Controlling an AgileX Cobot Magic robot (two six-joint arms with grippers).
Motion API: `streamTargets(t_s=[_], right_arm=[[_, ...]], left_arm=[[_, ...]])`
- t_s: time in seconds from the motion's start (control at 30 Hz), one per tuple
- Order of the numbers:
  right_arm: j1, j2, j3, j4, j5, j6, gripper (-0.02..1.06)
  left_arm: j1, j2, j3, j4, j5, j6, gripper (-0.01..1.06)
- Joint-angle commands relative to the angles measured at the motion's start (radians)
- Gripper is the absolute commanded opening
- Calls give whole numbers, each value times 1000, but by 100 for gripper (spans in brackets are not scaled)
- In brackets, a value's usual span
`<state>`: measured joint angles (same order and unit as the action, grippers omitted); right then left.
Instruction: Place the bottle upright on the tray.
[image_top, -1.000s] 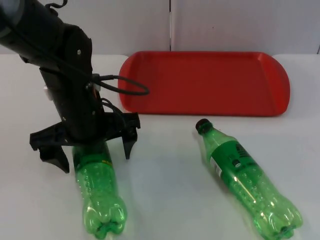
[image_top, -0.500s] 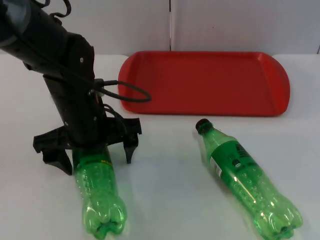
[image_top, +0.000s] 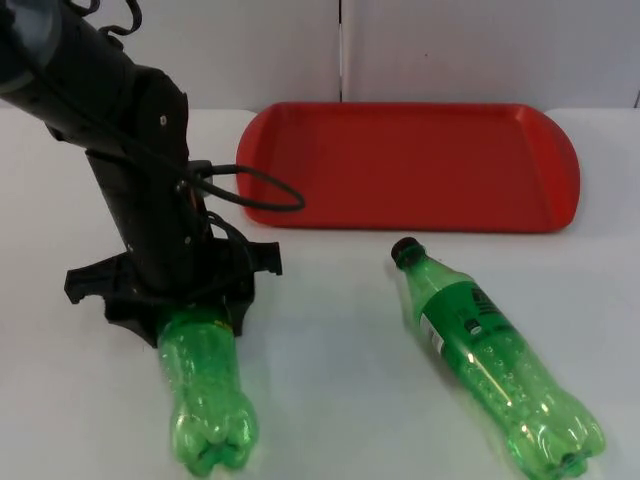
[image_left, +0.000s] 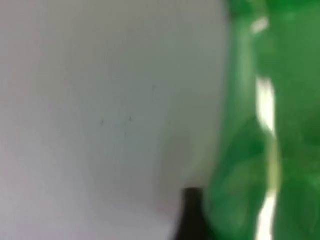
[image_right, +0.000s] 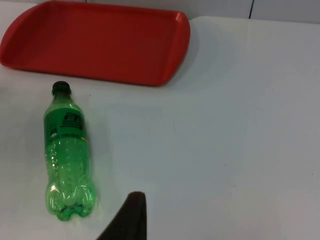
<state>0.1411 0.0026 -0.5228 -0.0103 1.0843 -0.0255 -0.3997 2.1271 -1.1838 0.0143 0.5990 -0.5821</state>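
The left gripper (image_top: 190, 305) is down over the upper part of the left bottle (image_top: 205, 395), its fingers closed against the bottle's sides. That bottle lies flat on the table (image_top: 330, 380), long axis running from the fingers out to its lobed base, and the tray (image_top: 420, 165) sits beyond and to the right of the grip. It must be swung upright from here, which looks awkward with thin, smooth green plastic. A second bottle (image_top: 490, 355), capped and labelled, lies well to the right. The right arm waits, with its gripper open well above the table.
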Motion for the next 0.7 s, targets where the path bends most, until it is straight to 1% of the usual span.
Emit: streamTargets(t_s=[0.0, 0.03, 0.07, 0.1, 0.4, 0.47, 0.53, 0.63, 0.67], right_arm=[[-6, -3, 6, -2, -8, -12, 105], [-6, -3, 6, -2, -8, -12, 105], [-6, -3, 6, -2, -8, -12, 105], [-6, -3, 6, -2, -8, -12, 105], [-6, -3, 6, -2, -8, -12, 105], [-6, -3, 6, -2, -8, -12, 105], [-6, -3, 6, -2, -8, -12, 105], [-6, -3, 6, -2, -8, -12, 105], [-6, -3, 6, -2, -8, -12, 105]], left_arm=[[1, 3, -2, -14, 18, 2, 45], [1, 0, -2, -14, 21, 2, 22], [1, -3, -2, -14, 19, 2, 7], [1, -7, -2, -14, 17, 5, 0], [1, -44, -2, -14, 12, 15, 0], [1, -62, -2, -38, -2, 49, 0], [1, -75, -2, -40, -6, 58, 0], [1, -136, -2, -40, -61, 86, 0], [1, -136, -2, -40, -61, 86, 0]])
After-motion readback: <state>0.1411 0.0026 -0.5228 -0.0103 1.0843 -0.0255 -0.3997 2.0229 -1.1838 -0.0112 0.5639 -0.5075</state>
